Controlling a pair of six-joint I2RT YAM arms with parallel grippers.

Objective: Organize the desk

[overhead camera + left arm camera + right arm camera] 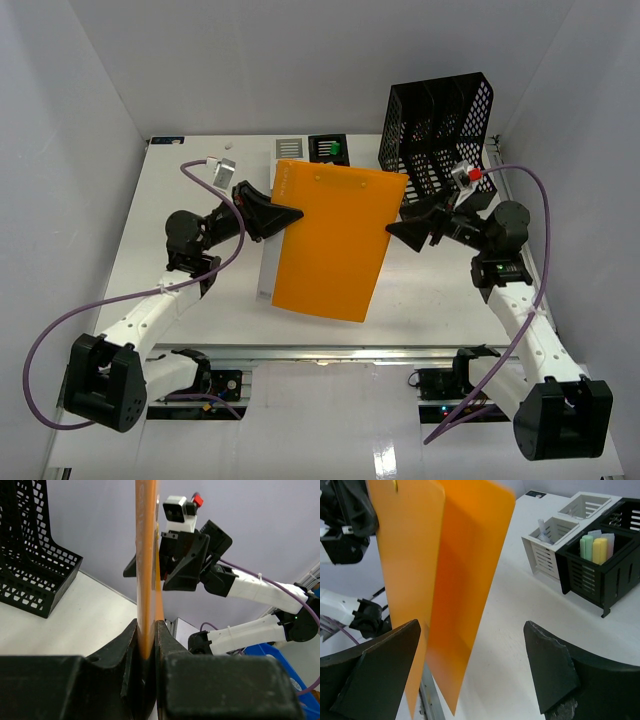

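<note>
An orange folder [335, 240] hangs upright over the white desk [430, 290]. My left gripper [296, 213] is shut on the folder's left edge. In the left wrist view the orange folder [146, 570] rises edge-on from the closed left gripper [147, 632]. My right gripper [398, 229] stands open at the folder's right edge. In the right wrist view the two leaves of the orange folder [455, 575] hang close to the left finger [380, 675] of the right gripper [472, 652]. The other finger [550, 665] is far off, and nothing is pinched.
A black mesh file rack [440, 120] stands at the back right, just behind the right arm. A white slotted organizer [550, 540] and a black one holding green and yellow markers [597, 560] sit at the back edge. A white strip shows at the folder's left edge.
</note>
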